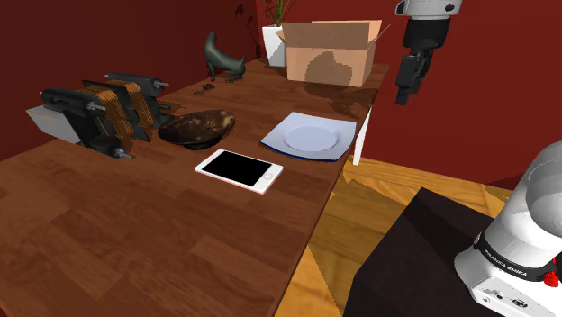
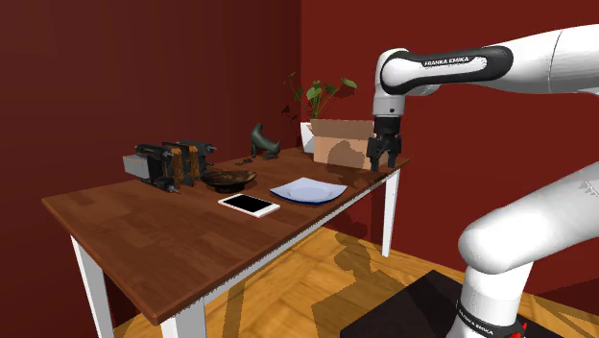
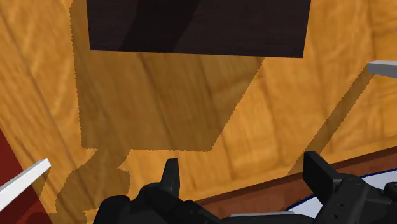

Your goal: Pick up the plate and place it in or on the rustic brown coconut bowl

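**Shoulder, second exterior and wrist views, one moment.** Your gripper [image 1: 403, 92] hangs in the air just past the long edge of the wooden table [image 1: 135, 234]. It sits above tabletop height, with the wooden floor [image 1: 396, 185] under it. In the shoulder view it is to the right of the open cardboard box [image 1: 331, 54] and apart from it.

In the wrist view, the two black fingers [image 3: 170, 177] stand well apart with nothing between them. The jaws are wide open and hold nothing. Beyond the fingers you see the floor, the dark top of the stand [image 3: 197, 25] and, close by the gripper, the table's edge.

The plate [image 1: 309, 138] is squarish and white with a dark blue rim. It lies flat on the table near the edge on the stand's side, between the cardboard box and a smartphone [image 1: 238, 170] that lies face up.

The coconut bowl [image 1: 197, 127] is dark brown. It rests on the table to the shoulder view's left of the plate, near it but not touching. A dark figurine [image 1: 221, 58] stands farther back, near the box.
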